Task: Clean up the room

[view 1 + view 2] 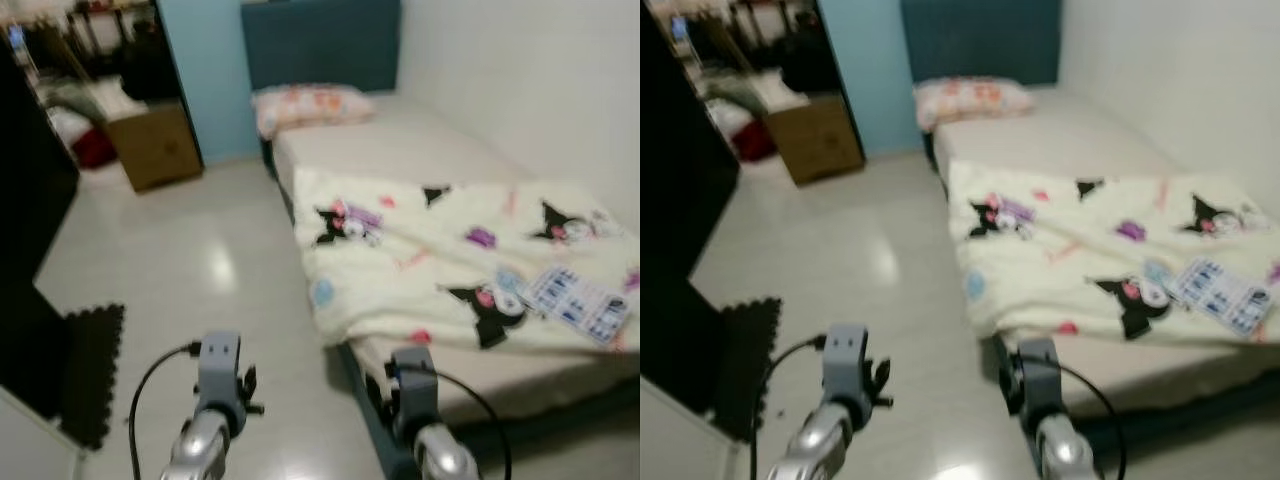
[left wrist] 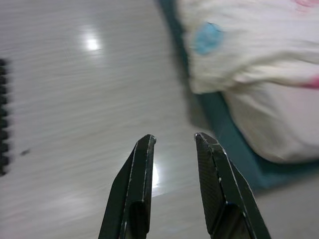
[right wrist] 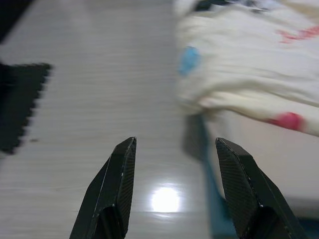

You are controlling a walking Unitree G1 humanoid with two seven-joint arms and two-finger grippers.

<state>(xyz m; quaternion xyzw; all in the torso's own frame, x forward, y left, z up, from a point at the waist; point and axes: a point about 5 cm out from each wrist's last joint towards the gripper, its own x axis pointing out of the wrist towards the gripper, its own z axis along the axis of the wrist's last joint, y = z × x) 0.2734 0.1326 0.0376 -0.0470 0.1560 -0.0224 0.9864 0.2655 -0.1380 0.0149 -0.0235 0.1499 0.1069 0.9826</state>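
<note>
Blanket [image 1: 450,265] with cartoon print lies rumpled across the bed [image 1: 400,140], centre right; soft, light, likely best pinched at its hanging corner; left gripper [image 2: 174,142] and right gripper [image 3: 174,144] hover over the floor [image 1: 190,250], fingers parted, empty.

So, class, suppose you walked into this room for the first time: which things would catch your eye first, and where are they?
The cream cartoon-print blanket lies rumpled across the bed, one edge hanging over the side toward the floor. A pink pillow sits at the head against the dark headboard. Low in front, the left gripper and right gripper hang open over the pale floor.
</note>
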